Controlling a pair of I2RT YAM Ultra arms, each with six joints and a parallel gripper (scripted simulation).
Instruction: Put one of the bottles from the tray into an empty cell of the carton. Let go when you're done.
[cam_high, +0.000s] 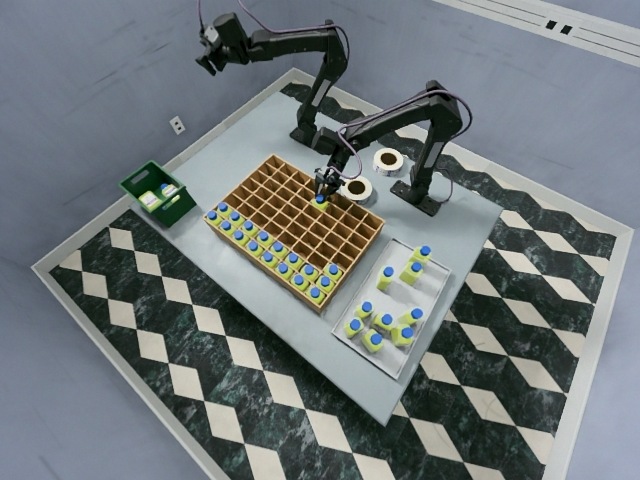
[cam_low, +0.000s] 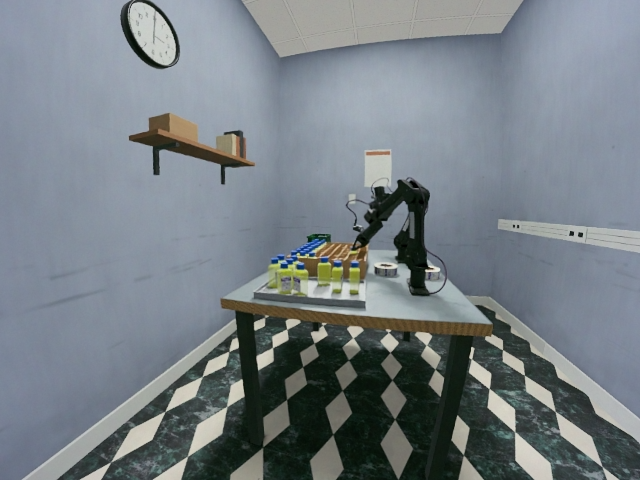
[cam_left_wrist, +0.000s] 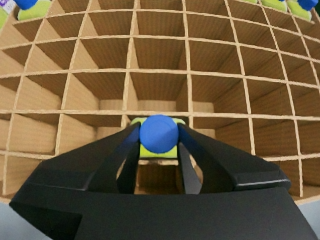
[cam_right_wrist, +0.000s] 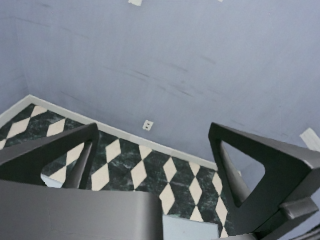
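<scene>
The left gripper (cam_high: 321, 192) (cam_low: 356, 244) (cam_left_wrist: 158, 128) is pinching a bottle (cam_high: 320, 202) (cam_low: 353, 252) (cam_left_wrist: 159, 134) by its round blue cap; the bottle is showing a yellow-green body and squarish shoulders, and is sitting partly down in a cell of the brown carton (cam_high: 352, 264) (cam_low: 311, 266) (cam_left_wrist: 159, 72). The right gripper (cam_high: 206, 65) (cam_right_wrist: 154, 129) is holding its jaws wide apart.

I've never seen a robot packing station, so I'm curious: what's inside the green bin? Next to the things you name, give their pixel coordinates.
The green bin (cam_high: 178, 210) (cam_low: 318, 237) holds yellow-green bottles, at least one blue-capped. Its near wall hides part of the inside, so I can't count them surely.
</scene>
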